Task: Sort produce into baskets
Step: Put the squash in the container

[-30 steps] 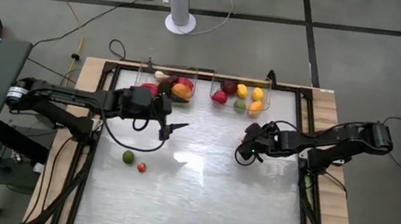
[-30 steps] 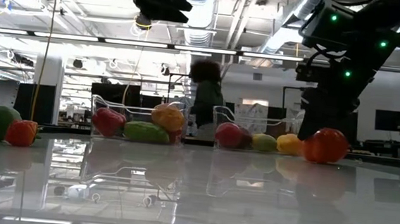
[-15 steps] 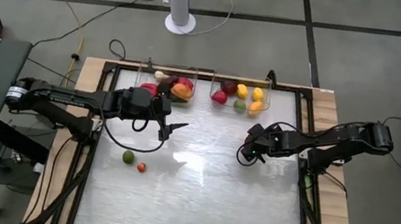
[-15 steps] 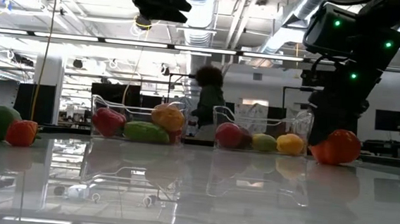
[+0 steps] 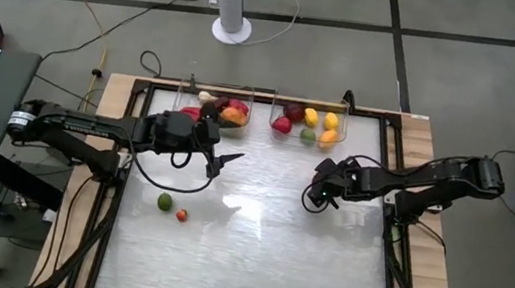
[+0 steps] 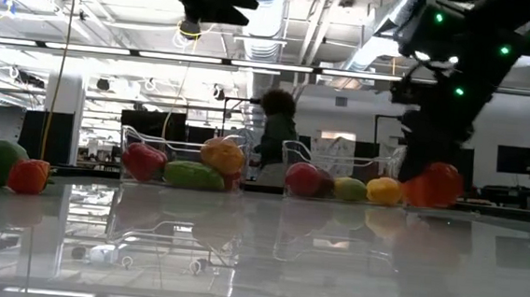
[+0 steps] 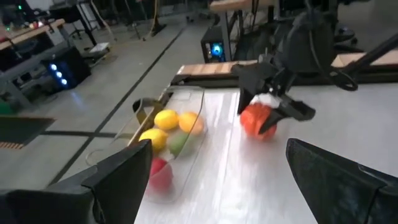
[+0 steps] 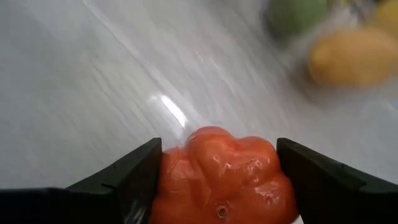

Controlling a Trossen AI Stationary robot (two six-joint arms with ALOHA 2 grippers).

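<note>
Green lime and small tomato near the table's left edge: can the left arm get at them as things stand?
Probably yes. The left gripper is open and holds nothing, and the green lime and small tomato lie on bare table nearby, nothing between.

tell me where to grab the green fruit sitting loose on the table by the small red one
Grip the green fruit across its widest middle, coming straight down from above. It looks round and rests on the bare table, so no side is favoured. Set the fingers so neither lands on the small red one, which lies close beside it. The left gripper, open, is nearer.
</note>
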